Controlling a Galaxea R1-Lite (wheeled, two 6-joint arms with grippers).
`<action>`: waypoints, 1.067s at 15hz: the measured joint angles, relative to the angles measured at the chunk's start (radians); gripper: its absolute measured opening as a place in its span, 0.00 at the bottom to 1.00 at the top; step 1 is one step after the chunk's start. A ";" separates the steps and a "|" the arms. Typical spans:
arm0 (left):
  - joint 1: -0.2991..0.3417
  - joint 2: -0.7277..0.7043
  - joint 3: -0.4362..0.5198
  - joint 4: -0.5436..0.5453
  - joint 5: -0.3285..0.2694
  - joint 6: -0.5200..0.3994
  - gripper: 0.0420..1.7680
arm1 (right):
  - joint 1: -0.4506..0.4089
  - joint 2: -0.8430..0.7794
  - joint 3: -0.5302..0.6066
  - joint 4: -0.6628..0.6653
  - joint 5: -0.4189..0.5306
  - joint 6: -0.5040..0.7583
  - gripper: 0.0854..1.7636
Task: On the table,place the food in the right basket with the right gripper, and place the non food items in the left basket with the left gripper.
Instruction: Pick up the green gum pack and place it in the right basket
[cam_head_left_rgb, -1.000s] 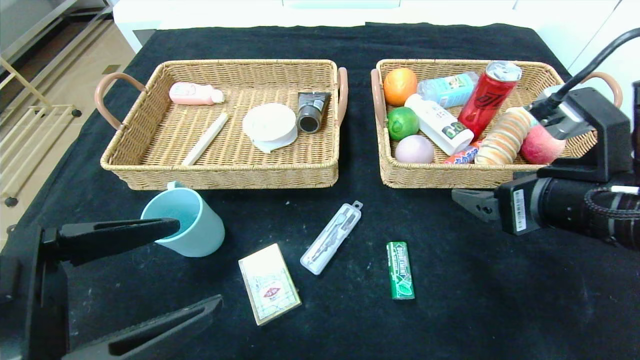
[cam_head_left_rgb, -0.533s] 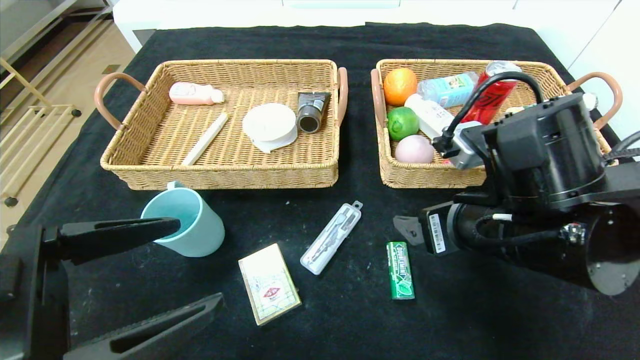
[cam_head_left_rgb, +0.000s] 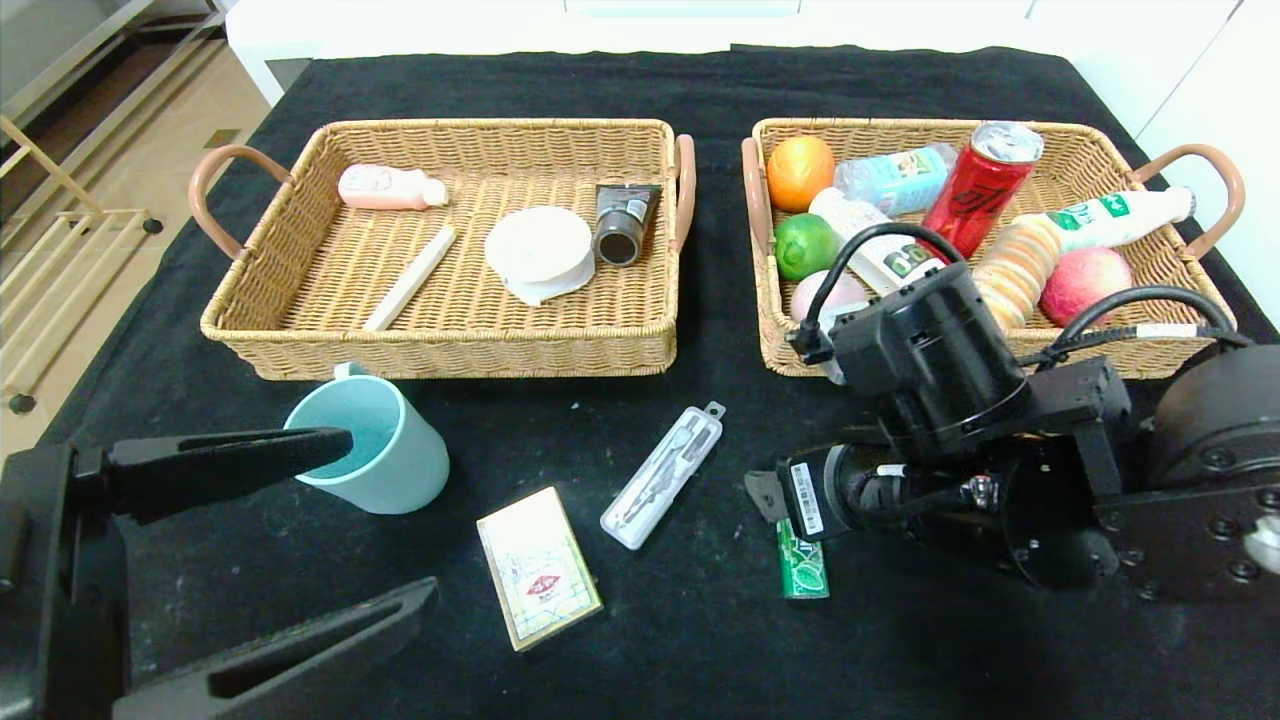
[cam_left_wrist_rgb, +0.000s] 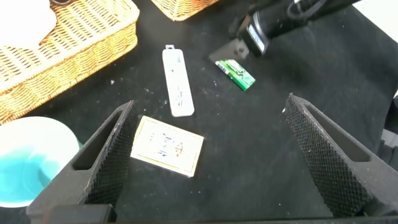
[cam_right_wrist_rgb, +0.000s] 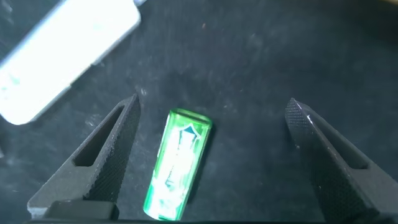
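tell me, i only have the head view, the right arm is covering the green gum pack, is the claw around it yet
Observer: Not gripping. In the right wrist view the right claw is open, with the green gum pack lying flat on the black cloth between its fingers, nearer one finger.
Operator: centred enough to close
Observer: It lies off-centre, with a wide gap to the other finger.
Operator: anything else near it
Observer: The clear compass case is close beyond that nearer finger.
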 joint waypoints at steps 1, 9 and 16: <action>0.007 0.000 -0.001 -0.001 0.000 0.001 0.97 | 0.001 0.008 0.000 0.008 0.000 0.007 0.96; 0.016 -0.003 -0.001 0.000 -0.001 0.016 0.97 | 0.003 0.040 0.000 0.033 0.001 0.036 0.96; 0.016 -0.004 -0.001 0.001 -0.001 0.017 0.97 | 0.009 0.048 0.008 0.032 -0.001 0.034 0.61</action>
